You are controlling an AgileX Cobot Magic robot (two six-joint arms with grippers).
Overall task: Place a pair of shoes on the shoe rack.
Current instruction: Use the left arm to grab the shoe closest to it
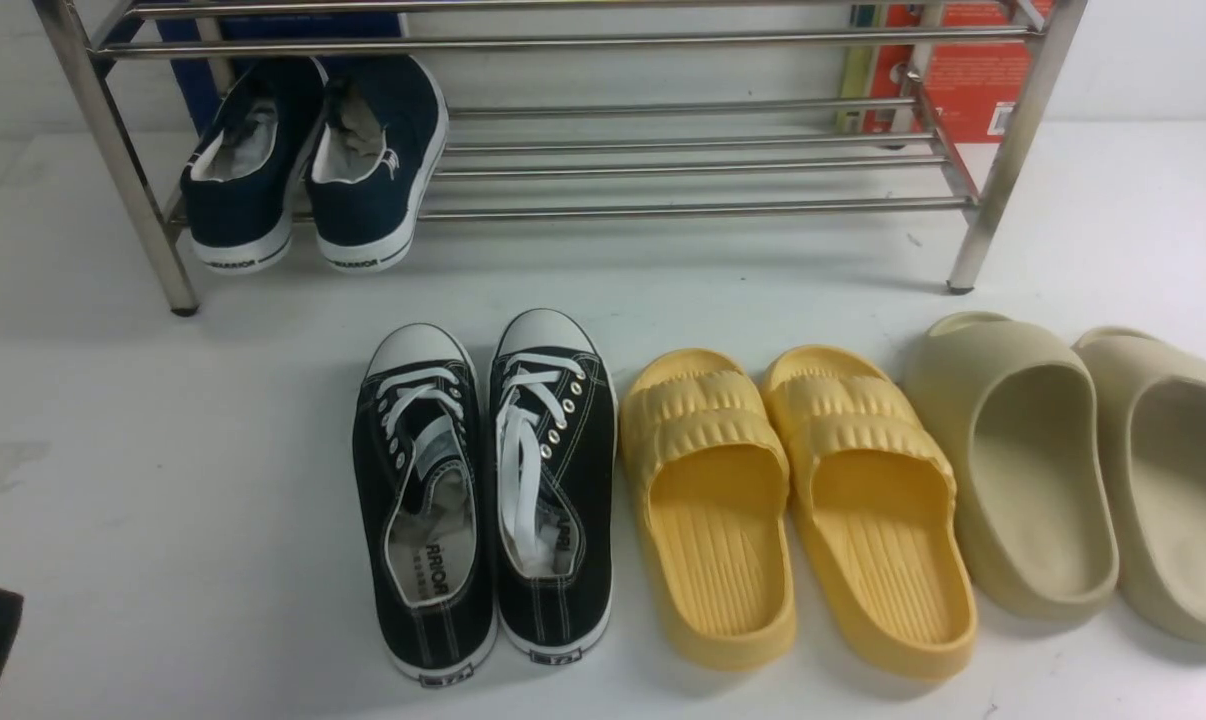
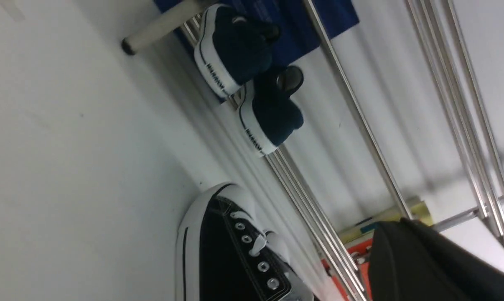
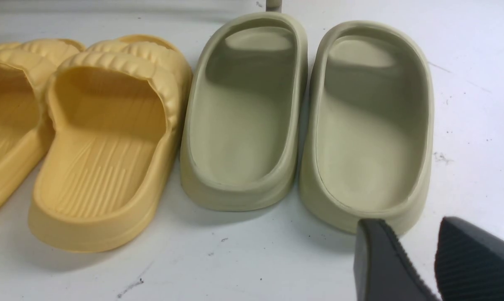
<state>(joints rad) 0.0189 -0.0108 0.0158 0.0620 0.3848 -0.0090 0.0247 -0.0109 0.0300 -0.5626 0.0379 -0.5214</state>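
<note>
Two black canvas sneakers [image 1: 553,480], the pair of shoes to be stored, stand on the white counter [image 1: 163,450]. They sit side by side and touching, toe caps pointing toward the shoe rack [image 1: 663,210]. They are just in front of the rack and apart from it, so neither shoe is on a shelf.

Rack status: the lower shelf carries a navy slip-on pair [image 1: 313,170] at its left end. From there to the right end, the lower bars carry nothing. The upper shelf is mostly cut off at the top of the front view.

Other items on the counter: yellow slides [image 1: 793,500] just beside the black pair, and beige slides [image 1: 1063,470] further right.

Pincer status:
- Right pincer [image 3: 419,267]: fingers apart with nothing between them, positioned near the heel of a beige slide and well apart from the black pair.
- Left pincer [image 2: 427,259]: only a dark mass shows at the frame edge, well to the left of the black pair. The jaws are shut. It is not seen holding a shoe.

Progress assessment: no part of the placement is complete. Grasping, lifting and setting down are outstanding for both sneakers.
</note>
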